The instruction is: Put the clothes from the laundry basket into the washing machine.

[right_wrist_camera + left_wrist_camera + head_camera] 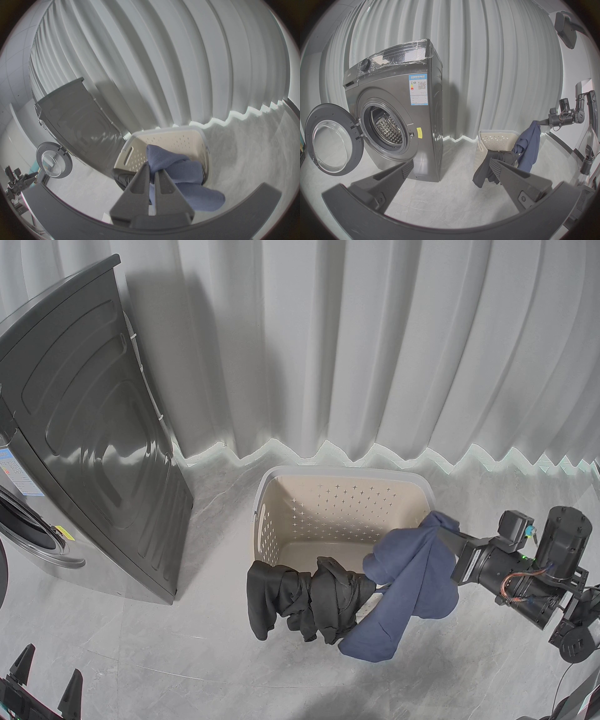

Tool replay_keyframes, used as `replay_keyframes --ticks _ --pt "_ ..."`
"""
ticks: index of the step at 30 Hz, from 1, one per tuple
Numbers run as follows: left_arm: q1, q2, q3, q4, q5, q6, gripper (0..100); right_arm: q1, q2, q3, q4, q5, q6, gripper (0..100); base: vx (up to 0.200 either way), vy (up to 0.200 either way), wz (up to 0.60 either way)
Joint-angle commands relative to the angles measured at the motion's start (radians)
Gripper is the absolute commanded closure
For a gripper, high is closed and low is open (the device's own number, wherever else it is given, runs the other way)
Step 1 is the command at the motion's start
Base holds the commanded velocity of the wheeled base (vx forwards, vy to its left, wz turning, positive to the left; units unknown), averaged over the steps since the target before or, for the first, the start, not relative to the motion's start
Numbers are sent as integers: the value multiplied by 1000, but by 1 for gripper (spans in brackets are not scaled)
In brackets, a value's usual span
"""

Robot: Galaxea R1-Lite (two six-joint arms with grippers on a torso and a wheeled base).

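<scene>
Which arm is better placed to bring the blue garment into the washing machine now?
Right. The right gripper has its jaws shut on the blue garment, which hangs over the laundry basket rim. The left gripper is open and empty, away from the basket, nearer the washing machine.

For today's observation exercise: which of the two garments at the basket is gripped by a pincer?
The blue garment, clamped in the right pincer; the black garment just hangs over the basket rim.
</scene>
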Motion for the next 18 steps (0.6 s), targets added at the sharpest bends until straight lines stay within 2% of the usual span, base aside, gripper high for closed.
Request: replay_keyframes --ticks 1,5,11,18 --pt "0 -18 15 0 0 0 0 -12 -75 -50 1 -1 -31 100 0 0 0" --pt "0 -18 15 0 0 0 0 -15 -115 -106 30 -1 -83 100 0 0 0" --pt "0 -18 15 0 0 0 0 -12 -212 -202 222 -1 -131 100 0 0 0" --pt "0 -18 15 0 0 1 0 -15 -342 -219 379 -13 -171 100 0 0 0"
